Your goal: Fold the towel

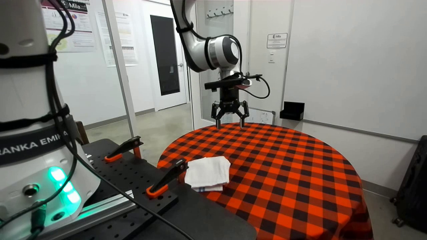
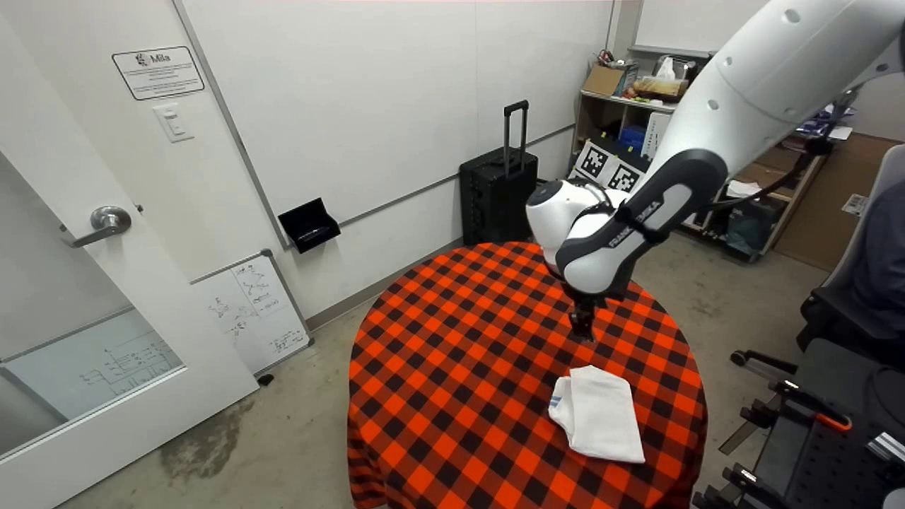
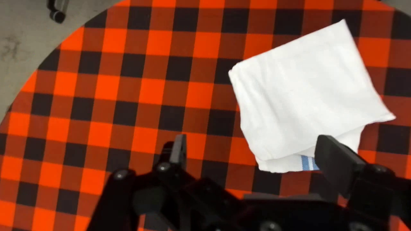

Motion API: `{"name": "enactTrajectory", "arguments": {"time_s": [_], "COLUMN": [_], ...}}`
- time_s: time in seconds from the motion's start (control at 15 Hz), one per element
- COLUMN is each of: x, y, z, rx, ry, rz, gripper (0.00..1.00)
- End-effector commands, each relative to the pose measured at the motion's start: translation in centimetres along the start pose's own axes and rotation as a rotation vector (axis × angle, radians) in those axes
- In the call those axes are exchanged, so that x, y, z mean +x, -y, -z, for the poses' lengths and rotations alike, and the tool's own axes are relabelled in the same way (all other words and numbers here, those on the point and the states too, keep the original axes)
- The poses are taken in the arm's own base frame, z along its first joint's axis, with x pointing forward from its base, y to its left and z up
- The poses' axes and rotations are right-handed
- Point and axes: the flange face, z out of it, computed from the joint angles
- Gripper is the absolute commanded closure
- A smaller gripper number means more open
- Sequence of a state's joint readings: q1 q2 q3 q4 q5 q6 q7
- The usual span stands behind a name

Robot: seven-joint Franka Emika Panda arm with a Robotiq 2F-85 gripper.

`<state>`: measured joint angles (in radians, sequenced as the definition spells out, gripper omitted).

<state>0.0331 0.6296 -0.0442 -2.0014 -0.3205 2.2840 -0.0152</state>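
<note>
The round surface [image 2: 452, 339], checked in red and black, carries one white towel [image 3: 305, 93], folded, its blue stripes [image 3: 305, 163] showing at one edge. One tool [image 1: 230, 126] is above, apart from the towel, with its two fingers [image 1: 242, 122] spread wide. Two clamps [image 1: 167, 176] are near the robot base [image 1: 20, 176]; one black suitcase [image 2: 498, 198] stands by the wall [image 2: 410, 237].

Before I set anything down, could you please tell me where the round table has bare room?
In both exterior views, the widest bare patch of checked tablecloth lies between the towel and the edge facing the large whiteboard. It is tighter on the strip between the towel and the edge nearest the clamps. The open jaws hang over the tablecloth.
</note>
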Motion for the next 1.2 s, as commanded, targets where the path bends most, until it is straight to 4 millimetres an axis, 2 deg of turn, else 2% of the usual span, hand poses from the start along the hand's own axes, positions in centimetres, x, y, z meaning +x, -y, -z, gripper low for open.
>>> {"name": "enactTrajectory", "arguments": {"time_s": [0.0, 0.27, 0.47, 0.6, 0.87, 0.93, 1.13], "x": [-7.7, -13.9, -18.0, -20.6, -25.5, -22.3, -24.8], "y": [-0.8, -1.8, -2.4, -2.1, -1.0, -2.0, -1.2], "z": [2.4, 5.5, 7.9, 9.4, 12.1, 11.1, 12.2], "rx": [0.182, 0.363, 0.451, 0.442, 0.324, 0.369, 0.331], "ry": [0.007, -0.064, -0.195, -0.261, -0.321, -0.278, -0.314], "rz": [-0.068, -0.217, -0.272, -0.235, -0.052, -0.126, -0.083], "gripper": [0.00, 0.00, 0.00, 0.00, 0.00, 0.00, 0.00]}}
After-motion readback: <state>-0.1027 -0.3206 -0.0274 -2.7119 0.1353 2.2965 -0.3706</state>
